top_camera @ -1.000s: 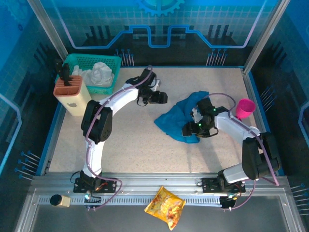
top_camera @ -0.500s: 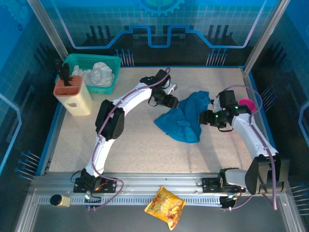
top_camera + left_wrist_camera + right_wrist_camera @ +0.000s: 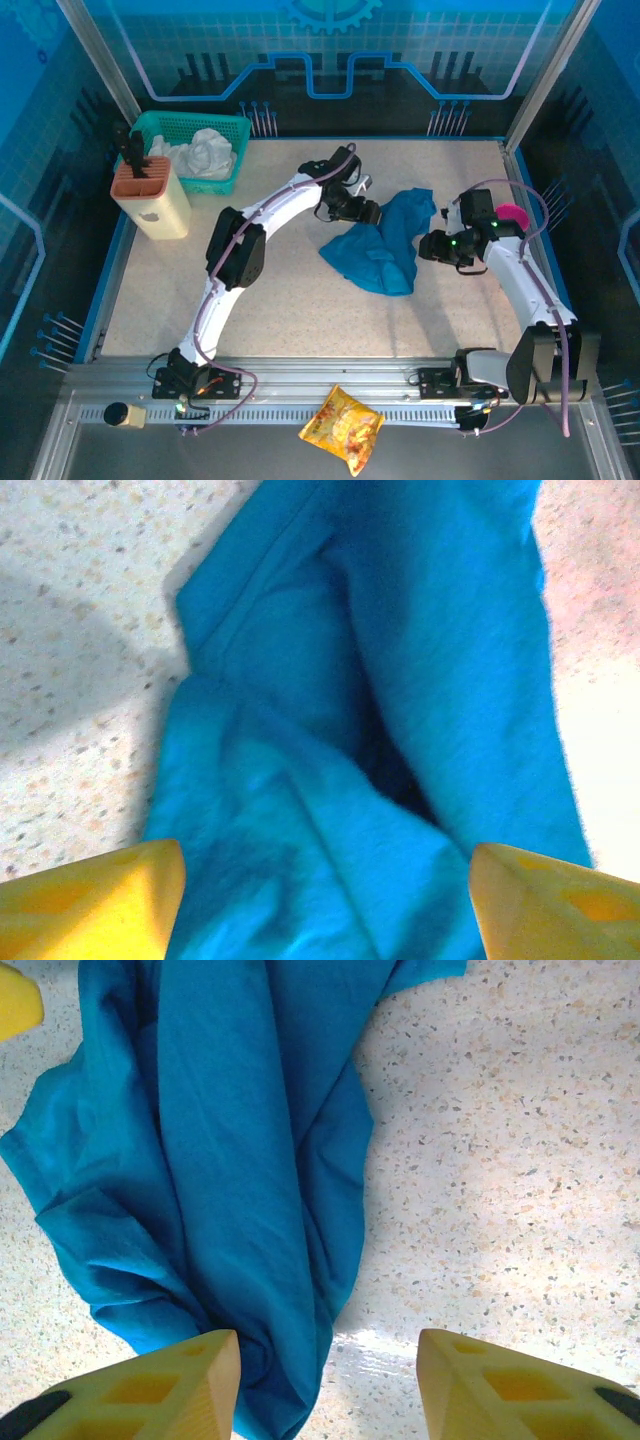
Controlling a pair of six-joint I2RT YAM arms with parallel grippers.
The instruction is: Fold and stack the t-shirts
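the top view looks down from high over the whole worktop, while both wrist views face down close above the teal t-shirt right of its centre.
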